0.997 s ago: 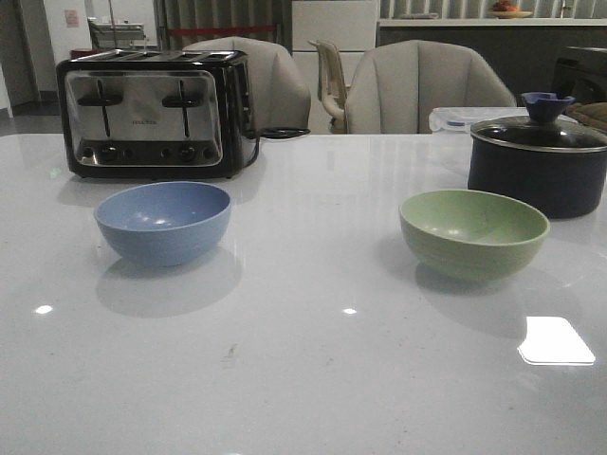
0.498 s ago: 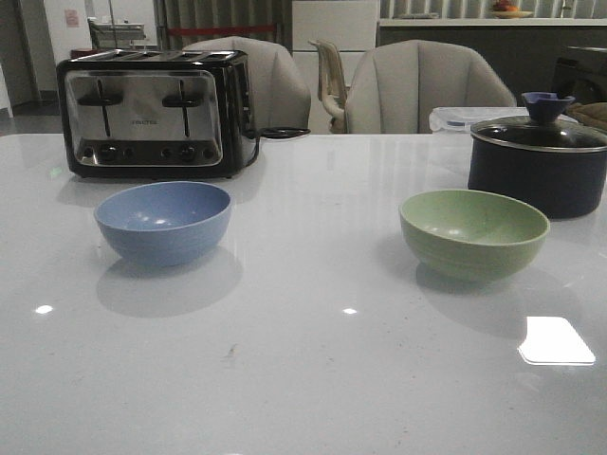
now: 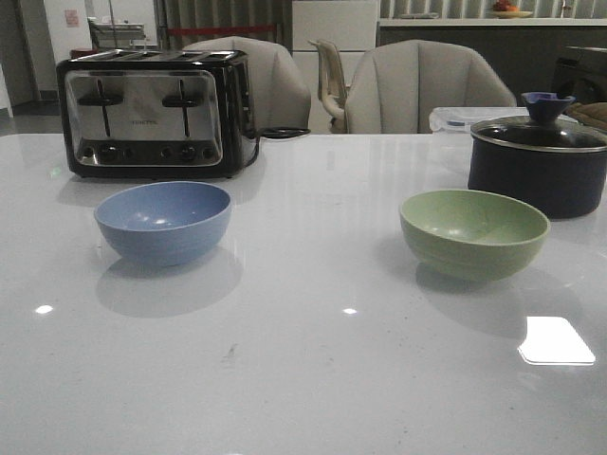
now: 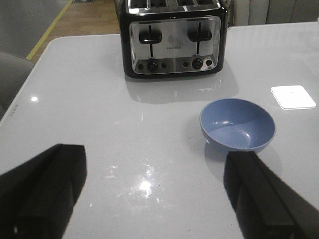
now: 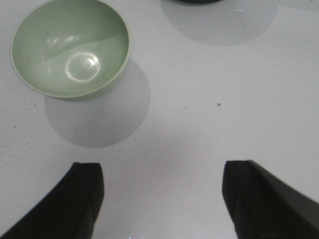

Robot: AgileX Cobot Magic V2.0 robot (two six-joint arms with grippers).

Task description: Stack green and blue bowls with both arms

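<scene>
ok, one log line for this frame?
stage: pre-grasp | blue bowl: table, untouched | green bowl: table, untouched | left gripper: open | right gripper: open

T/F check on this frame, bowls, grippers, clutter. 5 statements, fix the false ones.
1. The blue bowl and green bowl stand apart on the table, unstacked. True.
2. The left gripper is shut on the blue bowl. False: its fingers are spread wide over bare table, and the bowl lies beyond them, untouched.
3. The toaster stands behind the blue bowl. True.
4. The navy pot has its lid off. False: the lid sits on it.
5. The green bowl holds food. False: the right wrist view shows it empty, with the right gripper open short of it.
</scene>
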